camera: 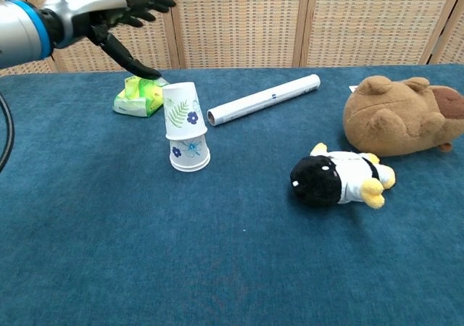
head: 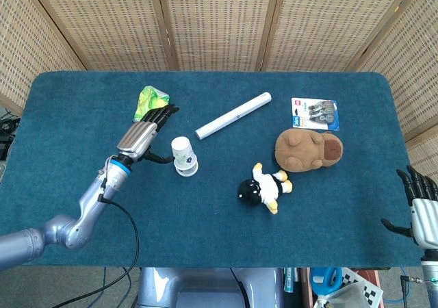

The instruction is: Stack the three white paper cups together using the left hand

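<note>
White paper cups with blue and green flower prints stand upside down in one stack (head: 183,156) (camera: 185,125) on the blue table. The upper cup (camera: 183,109) sits over the lower cup (camera: 189,155). I can make out two cups; whether a third is nested inside I cannot tell. My left hand (head: 147,134) (camera: 116,16) hovers just left of and above the stack, fingers spread, holding nothing. My right hand (head: 418,205) rests past the table's right front corner, fingers apart and empty.
A green packet (head: 151,100) lies behind the left hand. A white tube (head: 233,116) lies right of the stack. A black and white penguin toy (head: 265,187), a brown plush (head: 308,148) and a blister pack (head: 315,113) occupy the right half.
</note>
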